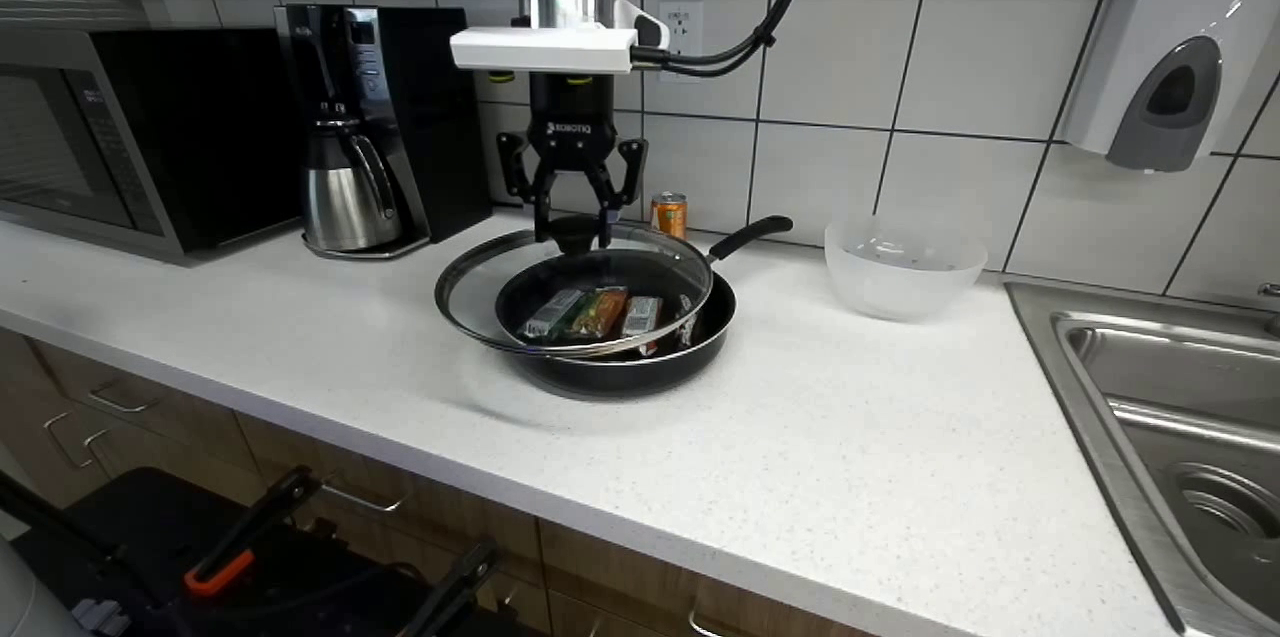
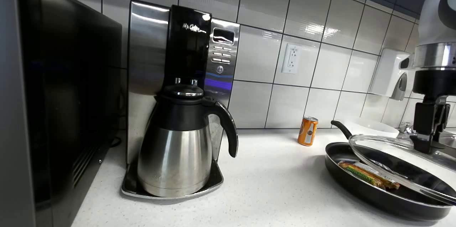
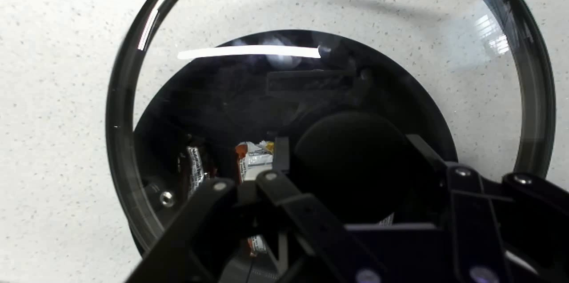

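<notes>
gripper [image 1: 573, 235]: closed around black knob [image 3: 351, 165] | lid [image 1: 530, 267]: centre frame, tilted over pan [image 1: 630, 379], offset left; weight, i judge, borne through the knob | wrapped bars [image 1: 598, 313]: inside pan, likely for containment

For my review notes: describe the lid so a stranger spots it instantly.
On the white counter is a black pan. Partly over it is a round lid, its dark knob gripped by the end effector. Unlike the opaque pan, it is clear glass.
</notes>
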`<action>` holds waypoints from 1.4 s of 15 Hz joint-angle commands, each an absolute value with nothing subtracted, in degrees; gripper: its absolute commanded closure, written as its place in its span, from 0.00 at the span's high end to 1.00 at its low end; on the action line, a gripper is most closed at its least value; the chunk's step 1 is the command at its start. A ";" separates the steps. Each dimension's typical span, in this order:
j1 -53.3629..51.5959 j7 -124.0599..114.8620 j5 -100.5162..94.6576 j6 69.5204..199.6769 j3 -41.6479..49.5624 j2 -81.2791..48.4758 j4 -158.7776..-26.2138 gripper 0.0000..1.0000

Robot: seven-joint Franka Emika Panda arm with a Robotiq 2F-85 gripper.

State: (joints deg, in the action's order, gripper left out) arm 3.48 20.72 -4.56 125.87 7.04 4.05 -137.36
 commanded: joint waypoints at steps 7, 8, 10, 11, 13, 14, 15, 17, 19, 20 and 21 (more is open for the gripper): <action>5.30 24.65 -5.65 125.13 7.42 -2.86 -128.66 0.39; 5.39 25.13 -5.55 125.05 7.29 -3.75 -127.84 0.39; 5.48 26.02 -5.33 124.99 7.00 -5.36 -126.40 0.39; 5.51 26.36 -5.26 124.94 6.87 -6.13 -125.70 0.39; 5.59 26.89 -5.07 124.84 6.59 -7.49 -124.43 0.39; 5.58 27.15 -5.06 124.81 6.41 -8.12 -123.86 0.39; 5.61 27.48 -4.97 124.81 6.25 -8.68 -123.35 0.39; 5.57 27.89 -4.83 124.81 5.81 -9.57 -122.45 0.39; 5.48 28.24 -4.69 124.95 5.26 -10.23 -121.75 0.39; 5.46 28.38 -4.49 125.13 4.94 -10.48 -121.47 0.39; 5.42 28.48 -4.36 125.19 4.64 -10.78 -121.18 0.39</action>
State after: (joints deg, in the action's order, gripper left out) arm 4.46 26.48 -4.93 126.09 6.29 -10.49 -123.85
